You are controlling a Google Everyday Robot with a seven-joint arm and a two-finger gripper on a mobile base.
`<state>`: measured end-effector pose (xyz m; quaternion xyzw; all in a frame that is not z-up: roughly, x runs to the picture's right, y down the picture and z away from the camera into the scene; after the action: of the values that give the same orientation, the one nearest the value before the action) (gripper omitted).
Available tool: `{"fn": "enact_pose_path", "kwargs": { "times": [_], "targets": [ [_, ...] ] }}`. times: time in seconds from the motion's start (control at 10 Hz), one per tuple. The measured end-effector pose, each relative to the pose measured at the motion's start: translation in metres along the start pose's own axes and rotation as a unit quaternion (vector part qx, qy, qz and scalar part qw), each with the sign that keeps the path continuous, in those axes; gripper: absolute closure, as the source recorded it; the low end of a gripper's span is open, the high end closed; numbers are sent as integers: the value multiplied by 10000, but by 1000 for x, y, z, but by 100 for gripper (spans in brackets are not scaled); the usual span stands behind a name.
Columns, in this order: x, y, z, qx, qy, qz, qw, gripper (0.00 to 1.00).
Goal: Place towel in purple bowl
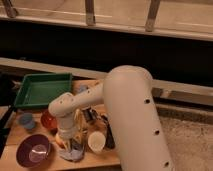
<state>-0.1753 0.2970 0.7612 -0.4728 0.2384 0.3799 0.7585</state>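
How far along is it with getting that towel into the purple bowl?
Nothing looks finished yet: the purple bowl holds no towel. In hand: the gripper is right at the towel, which lies on the table beside the bowl. Left: lifting it across and dropping it in.

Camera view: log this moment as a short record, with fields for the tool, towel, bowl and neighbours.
tool: tool low over the towel, near the table's front edge
towel: towel bunched on the wooden table, not in the bowl
target: purple bowl, image-left of the towel, looks empty
nearby: white cup on the towel's other side; green tray behind
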Motion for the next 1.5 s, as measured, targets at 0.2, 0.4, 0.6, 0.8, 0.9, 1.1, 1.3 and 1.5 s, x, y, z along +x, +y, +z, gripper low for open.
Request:
{"fn": "enact_pose_path", "kwargs": {
  "times": [0.2, 0.4, 0.6, 0.8, 0.9, 1.1, 1.3, 1.5],
  "targets": [
    [4, 1, -4, 54, -19, 39, 10000, 96],
    [11, -1, -17, 128, -205, 170, 9996, 100],
    [17, -3, -35, 203, -439, 245, 9985, 100],
    [21, -12, -55, 310, -664, 351, 9967, 100],
    [21, -13, -70, 386, -801, 371, 9954, 100],
    [19, -18, -91, 491, -974, 384, 9933, 100],
    [3, -3, -110, 551, -1142, 76, 9919, 100],
    [-20, 27, -132, 477, -1332, -511, 9886, 100]
  ]
}}
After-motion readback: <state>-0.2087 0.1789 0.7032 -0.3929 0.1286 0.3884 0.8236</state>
